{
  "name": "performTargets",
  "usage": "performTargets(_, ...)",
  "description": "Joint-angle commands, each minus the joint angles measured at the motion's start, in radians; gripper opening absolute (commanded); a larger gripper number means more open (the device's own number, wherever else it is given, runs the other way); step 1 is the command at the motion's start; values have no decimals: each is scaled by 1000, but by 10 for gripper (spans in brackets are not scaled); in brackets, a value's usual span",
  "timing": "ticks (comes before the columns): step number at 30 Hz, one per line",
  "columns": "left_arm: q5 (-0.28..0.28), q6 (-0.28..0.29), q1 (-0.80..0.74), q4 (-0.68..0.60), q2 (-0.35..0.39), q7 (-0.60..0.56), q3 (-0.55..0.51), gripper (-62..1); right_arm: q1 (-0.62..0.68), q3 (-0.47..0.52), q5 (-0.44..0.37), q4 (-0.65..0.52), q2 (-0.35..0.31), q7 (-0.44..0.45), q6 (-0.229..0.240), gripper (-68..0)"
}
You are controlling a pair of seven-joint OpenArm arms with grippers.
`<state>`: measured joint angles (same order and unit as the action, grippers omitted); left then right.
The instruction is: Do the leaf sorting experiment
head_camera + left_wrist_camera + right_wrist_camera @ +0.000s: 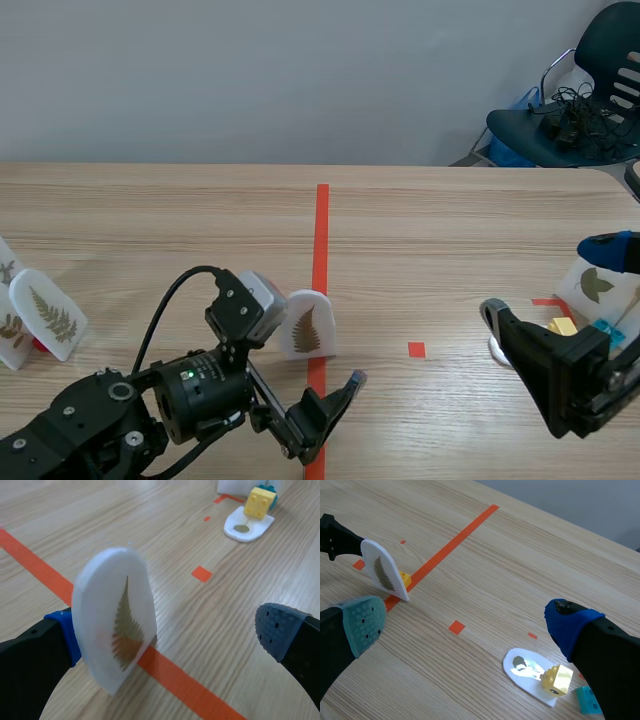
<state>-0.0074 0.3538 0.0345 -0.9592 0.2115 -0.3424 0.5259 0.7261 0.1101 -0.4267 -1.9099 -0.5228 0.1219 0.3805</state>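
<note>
1. Wooden table [150,230], pale grain. An orange-red tape line [322,230] runs down its middle.
2. The left arm [100,410] comes in low at the near left corner. The right arm [560,385] is low at the right edge.
3. A dark chair [570,110] stands beyond the far right corner, with cables heaped on the seat.
4. Left gripper [172,632]: pincer wide, gripping nothing. One blue pad [67,635] sits right behind the fern card [117,625]; cannot tell if they touch. The other pad is well apart from it.
5. Right gripper [467,625]: pincer wide, nothing between the fingers. Under it is bare wood and a small tape square [416,349].
6. The fern card is white and arch-topped, upright on the tape line near the table's middle. It has a brown frond on its face and a small yellow foot brick [406,578] at its base.
7. Three upright leaf cards [48,315] stand at the left edge, one overlapping the others.
8. A broad-leaf card [595,285] stands upright at the right edge, beyond the right arm.
9. A flat card [530,672] lies ahead of the right gripper, on its blue-padded side.
10. A yellow block [557,677] sits on the flat card's end, with a teal block [587,700] just beside it.
</note>
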Motion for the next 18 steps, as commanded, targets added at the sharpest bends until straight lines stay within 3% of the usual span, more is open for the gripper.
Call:
performTargets(1, -9, -12, 12, -24, -13, -13, -6, 14, -14, 8, -7, -15, 3, 11, -3, 4)
performTargets(3, -10, -31, 16, -19, -18, -13, -4, 14, -14, 8, -7, -15, 2, 11, -3, 4)
performTargets(4, -10, -35, 16, -19, -17, -13, -3, -31, -14, 8, -7, -15, 2, 11, -3, 4)
performTargets(8, -10, -61, 16, -19, -16, -13, -3, -315, -14, 8, -7, -15, 2, 11, -3, 4)
performTargets(11, -10, -75, 16, -19, -16, -12, -3, -454, -14, 8, -7, -15, 2, 11, -3, 4)
performTargets(15, -10, -75, 15, -19, -16, -4, -3, -556, -14, 8, -7, -15, 2, 10, -3, 4)
performTargets(18, -11, -67, 6, -40, -8, 37, -4, -558, -14, 8, -7, -15, 2, 7, -3, 4)
